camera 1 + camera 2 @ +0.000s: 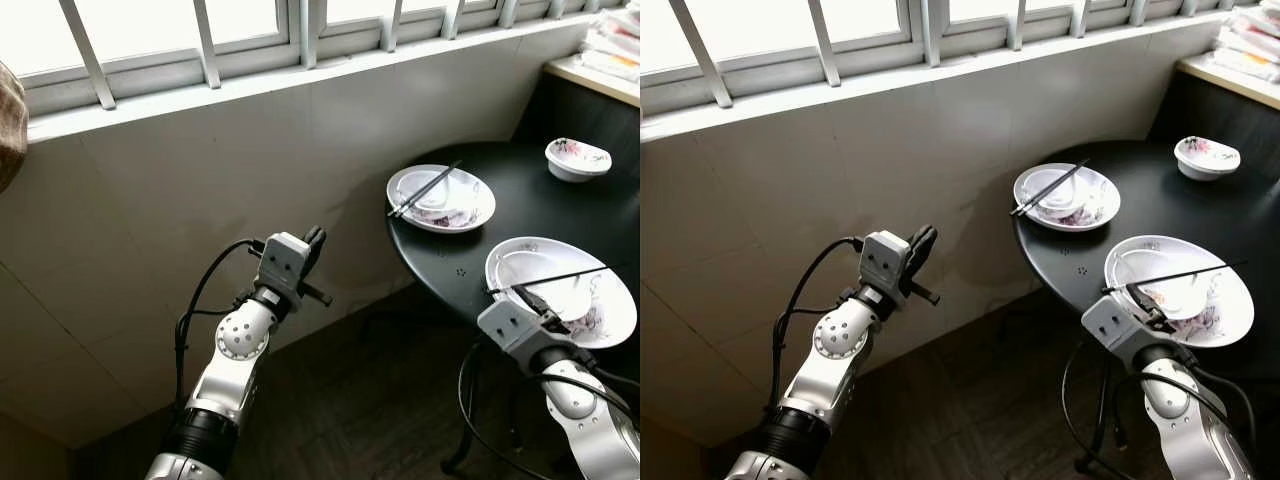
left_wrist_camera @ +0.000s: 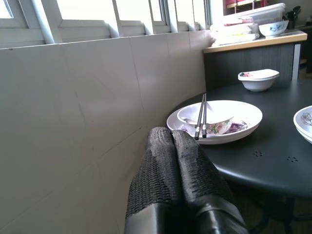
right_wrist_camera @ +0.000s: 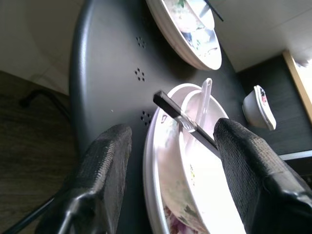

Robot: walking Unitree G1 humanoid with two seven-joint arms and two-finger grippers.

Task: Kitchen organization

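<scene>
Right gripper (image 3: 170, 161), fingers spread wide, is straddling the near plate's (image 1: 610, 318) rim beneath chopsticks (image 1: 548, 279); left gripper (image 2: 175, 170), fingers pressed together, is facing the far plate (image 2: 243, 124).

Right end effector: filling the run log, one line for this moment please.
right end effector: open, astride near plate rim | chopsticks: across plate | left end effector: shut, off table
</scene>
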